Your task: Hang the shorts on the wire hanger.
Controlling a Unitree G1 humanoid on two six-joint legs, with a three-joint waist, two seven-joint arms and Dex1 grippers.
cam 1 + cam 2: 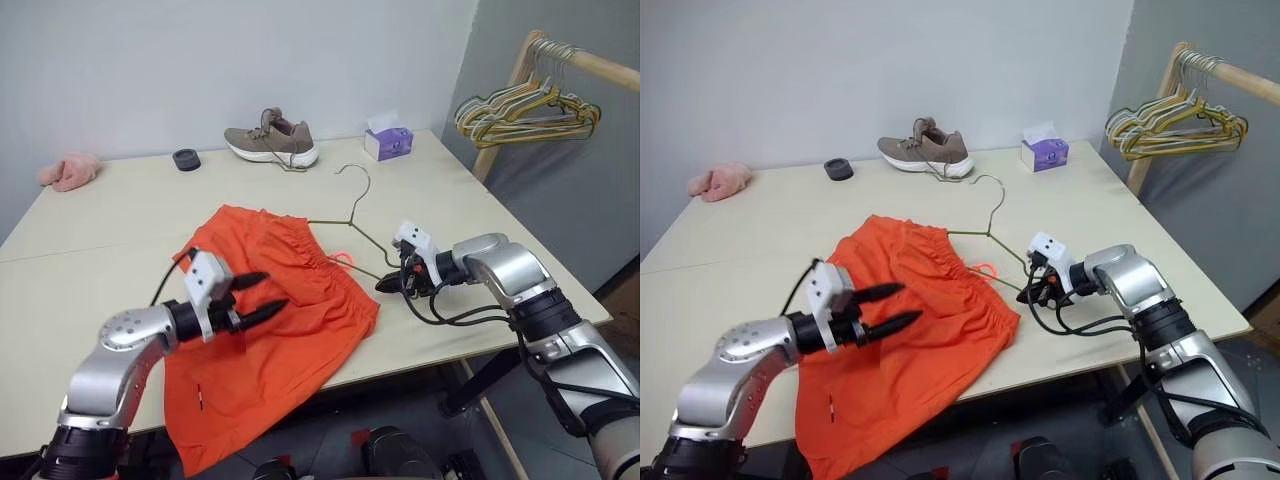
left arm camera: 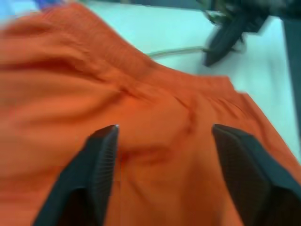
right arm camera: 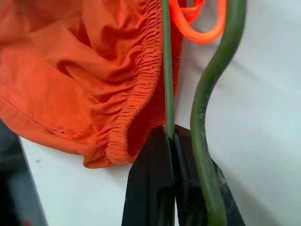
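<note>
Shorts (image 1: 272, 320) lie flat on the table (image 1: 90, 250), directly under and ahead of the left gripper (image 1: 262, 296), whose fingers are spread wide, holding nothing, well above the cloth. Right gripper (image 1: 388, 284), pinched on the wire hanger (image 1: 352, 215) at its lower arm, sits just beside the waistband's right end. Hanger runs from there up-table, hook away from the robot; left arm is nearer the fabric.

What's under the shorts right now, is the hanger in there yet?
Part of the wire hanger runs beneath the shorts at the waistband; its hook and right side lie exposed on the table. How far it reaches underneath is covered.
</note>
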